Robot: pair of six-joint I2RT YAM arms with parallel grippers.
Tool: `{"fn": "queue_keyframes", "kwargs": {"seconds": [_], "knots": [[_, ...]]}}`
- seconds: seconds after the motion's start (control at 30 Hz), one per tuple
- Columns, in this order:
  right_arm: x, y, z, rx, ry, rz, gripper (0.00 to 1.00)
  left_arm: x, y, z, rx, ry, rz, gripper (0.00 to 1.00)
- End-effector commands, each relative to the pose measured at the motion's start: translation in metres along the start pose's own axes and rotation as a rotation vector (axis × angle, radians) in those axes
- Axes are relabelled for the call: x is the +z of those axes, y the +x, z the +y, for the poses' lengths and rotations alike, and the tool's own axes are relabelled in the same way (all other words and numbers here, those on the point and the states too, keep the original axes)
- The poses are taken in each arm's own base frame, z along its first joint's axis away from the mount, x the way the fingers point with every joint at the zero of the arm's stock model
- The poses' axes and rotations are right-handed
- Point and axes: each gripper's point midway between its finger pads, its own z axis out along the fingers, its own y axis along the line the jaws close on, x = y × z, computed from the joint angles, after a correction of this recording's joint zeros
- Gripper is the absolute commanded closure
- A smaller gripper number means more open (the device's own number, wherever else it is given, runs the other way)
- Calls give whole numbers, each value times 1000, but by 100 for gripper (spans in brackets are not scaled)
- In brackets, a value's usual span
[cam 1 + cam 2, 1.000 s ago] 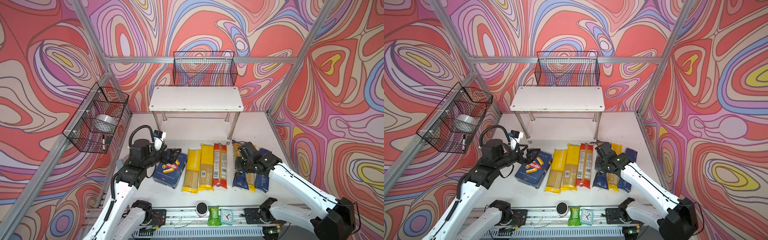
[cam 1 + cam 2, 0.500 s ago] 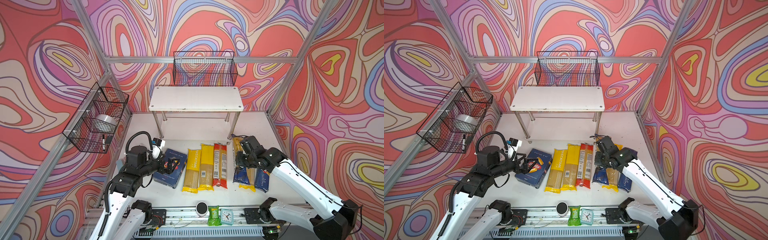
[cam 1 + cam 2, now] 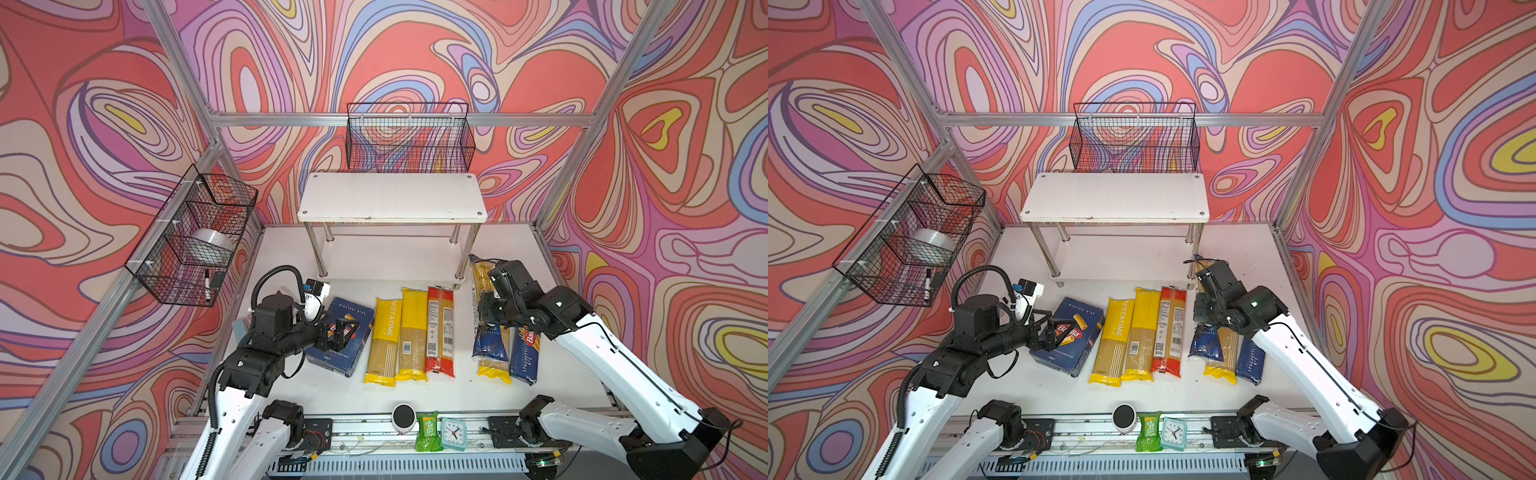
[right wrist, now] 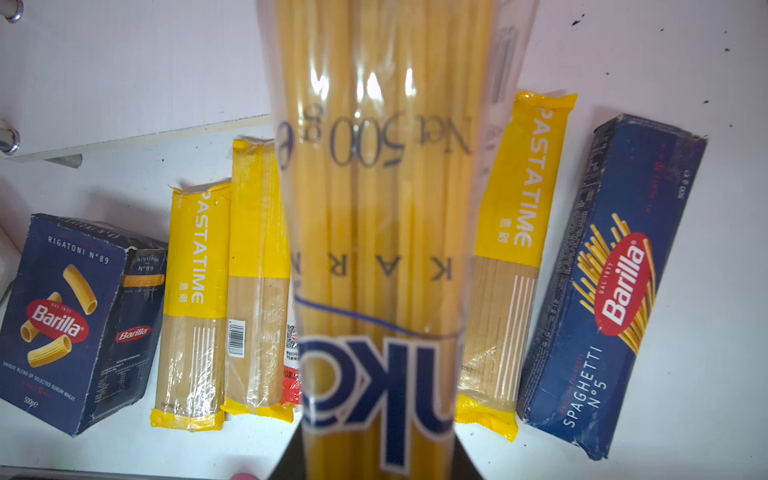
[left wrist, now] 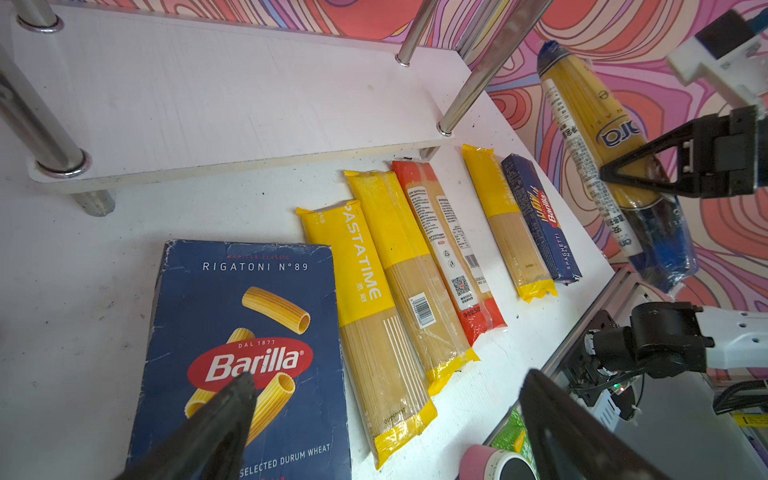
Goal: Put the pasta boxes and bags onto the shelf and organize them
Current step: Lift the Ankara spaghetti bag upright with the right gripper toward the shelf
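My right gripper [image 3: 494, 309] [image 4: 376, 457] is shut on the gold and dark blue spaghetti bag [image 3: 482, 274] [image 4: 374, 208] and holds it above the table, by the shelf's right front leg. The white two-tier shelf [image 3: 390, 199] [image 3: 1115, 195] stands bare at the back. My left gripper [image 3: 343, 330] [image 5: 388, 380] hovers open over the wide rigatoni box [image 3: 340, 336] [image 5: 245, 299]. Two yellow-ended bags [image 3: 384, 340] and a red-ended bag [image 3: 440, 332] lie side by side mid-table. Another yellow-ended bag [image 3: 494, 370] and the narrow spaghetti box [image 3: 525, 353] lie under my right arm.
Black wire baskets hang on the back wall [image 3: 409, 137] and the left wall [image 3: 195, 232]; the left one holds a tape roll. On the front rail sit a round black-and-white device [image 3: 404, 417], a green snack packet [image 3: 428, 430] and a small clock [image 3: 453, 432].
My left gripper has dropped and drawn back over the rigatoni box, still open. My right gripper has risen with the bag still in it.
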Motion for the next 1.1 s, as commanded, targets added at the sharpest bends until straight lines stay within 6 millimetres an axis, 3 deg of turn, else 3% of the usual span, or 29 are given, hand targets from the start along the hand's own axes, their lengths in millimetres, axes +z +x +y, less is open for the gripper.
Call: {"fn": "queue_keyframes", "kwargs": {"seconds": [0.0, 0.5, 0.63, 0.87, 1.07], "knots": [[-22, -31, 17, -5, -56, -100, 100, -3, 4, -1, 14, -7, 8, 0], [-83, -64, 8, -28, -6, -197, 100, -10, 2, -2, 28, -14, -24, 0], [-91, -73, 18, -40, -40, -213, 100, -12, 1, 0, 31, -32, -39, 0], [-112, -107, 34, -84, -47, -278, 100, -12, 1, 0, 31, -31, -32, 0], [-118, -130, 50, -125, -61, -312, 100, -13, 1, 0, 34, -33, -38, 0]]}}
